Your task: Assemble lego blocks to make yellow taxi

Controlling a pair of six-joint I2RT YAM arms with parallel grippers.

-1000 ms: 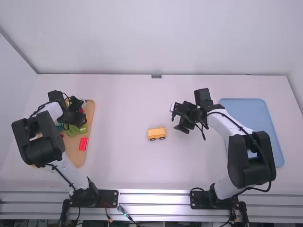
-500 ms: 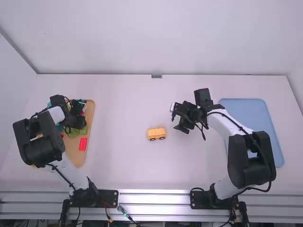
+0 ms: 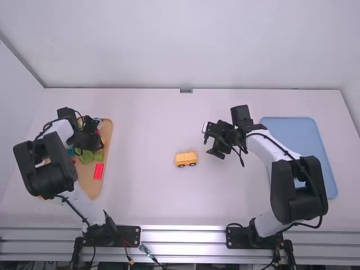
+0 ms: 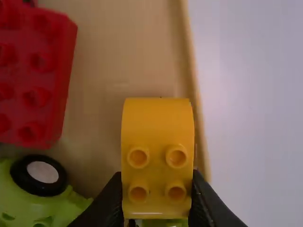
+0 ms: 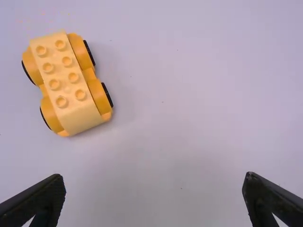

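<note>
High view: holds black left gripper at nine o'clock, over tan wooden tray; black right gripper at two o'clock from yellow plastic wheeled car base; blue plastic tray at three.

Left wrist view: clamps jaws on yellow curved, four-studded block, near chunky red studded block and bright green piece crowding close.

Right wrist view: holds jaws wide apart, near upright car base.

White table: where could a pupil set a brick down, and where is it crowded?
Bare table lies between the wooden tray and the wheeled yellow block, and beyond that block. The blue tray has bare room at its far end. Crowded: the wooden tray, with bricks around the left hand.
</note>
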